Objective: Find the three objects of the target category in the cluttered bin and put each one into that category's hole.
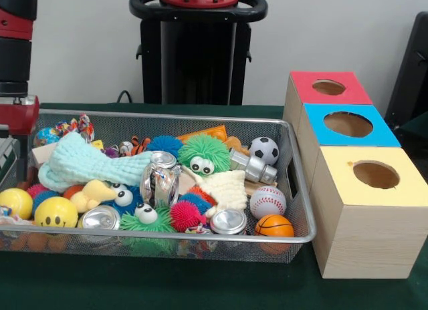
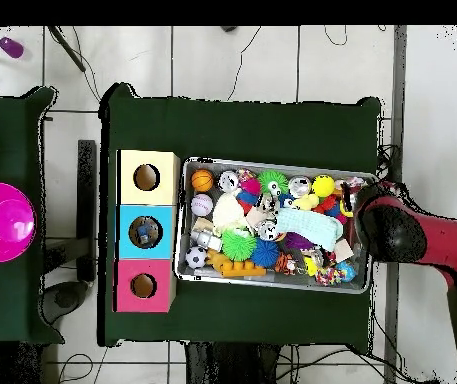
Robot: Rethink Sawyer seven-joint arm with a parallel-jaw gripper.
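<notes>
Jaws impossible to read, wide or narrow, in either view, so no call made.

Front view: red arm [image 1: 16,96] down at the left end of the bin [image 1: 304,210], a finger in view above the front mesh wall; probably parked there to start the search from one end of the clutter. One crinkled silver can near the bin's middle, wedged between the pale knitted cloth [image 1: 87,162] and the cream toy [image 1: 224,188], propped by them rather than lying flat. Long axis close to upright, seemingly leaning a little, lid end up. Easy to confuse with the other silver cans [image 1: 100,218] and the metal flask [image 1: 253,166] nearby. No bottles made out, likely buried. Blue-topped hole [image 1: 348,124] on the middle box, well apart from the can, beyond the bin's right wall.

Overhead view: arm [image 2: 402,235] over the bin's right end [image 2: 367,180], covering whatever sits beneath. Can too small to fix among the toys. Blue hole [image 2: 146,232] with something greyish inside, not identifiable.
</notes>
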